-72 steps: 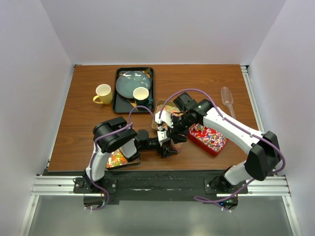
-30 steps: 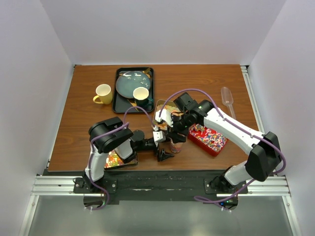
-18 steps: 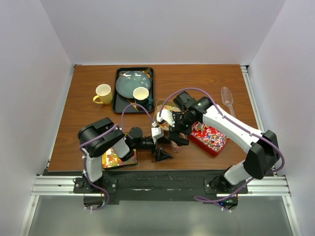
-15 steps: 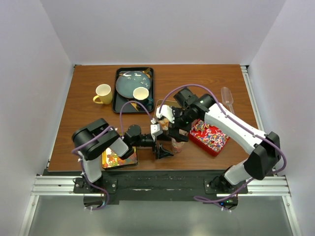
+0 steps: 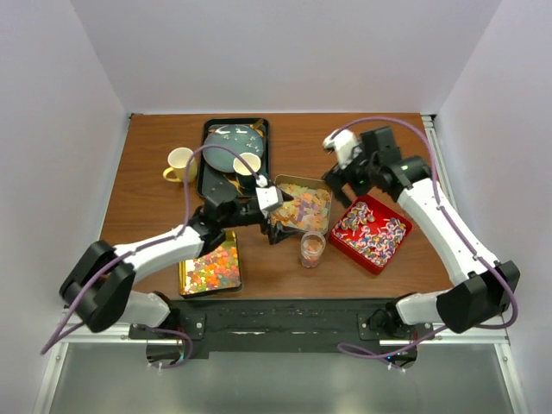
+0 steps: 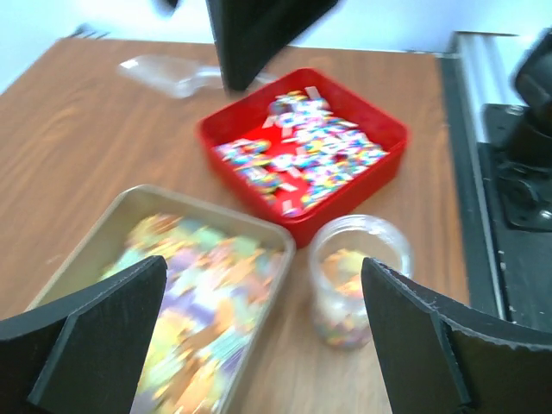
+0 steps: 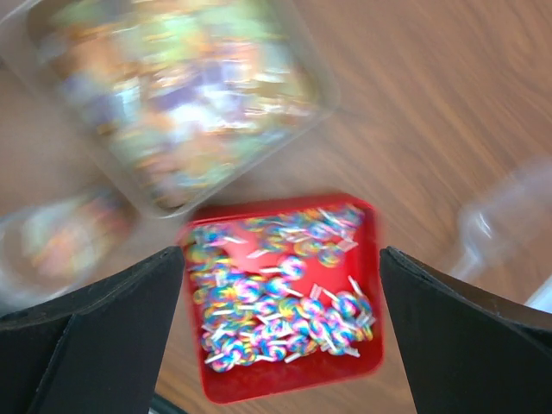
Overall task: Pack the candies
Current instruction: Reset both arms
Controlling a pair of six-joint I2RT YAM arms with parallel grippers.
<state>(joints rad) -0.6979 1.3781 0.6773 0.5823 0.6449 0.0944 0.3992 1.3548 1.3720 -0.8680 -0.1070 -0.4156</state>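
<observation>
The candies lie in three containers: swirled lollipops in a red tray (image 5: 373, 233) (image 6: 302, 155) (image 7: 285, 293), flat pastel pieces in a metal tray (image 5: 302, 207) (image 6: 172, 293) (image 7: 172, 95), and bright cubes in a gold tray (image 5: 210, 266). A small clear jar (image 5: 312, 248) (image 6: 358, 285) (image 7: 60, 241) partly filled with candies stands upright between the trays. My left gripper (image 5: 278, 222) (image 6: 263, 336) hovers open over the metal tray's near left edge, holding nothing. Above the red tray's far corner my right gripper (image 5: 341, 181) (image 7: 280, 328) is open and empty.
A clear plastic scoop (image 5: 398, 172) (image 6: 172, 78) (image 7: 509, 224) lies at the back right. At the back left, a black tray (image 5: 211, 185) carries a plate and a cup, with a yellow mug (image 5: 180, 164) beside it.
Both grippers have drawn away from the jar, which now stands alone. The right gripper opened and rose toward the back right. The left arm stretched out and its gripper moved back toward the metal tray.
</observation>
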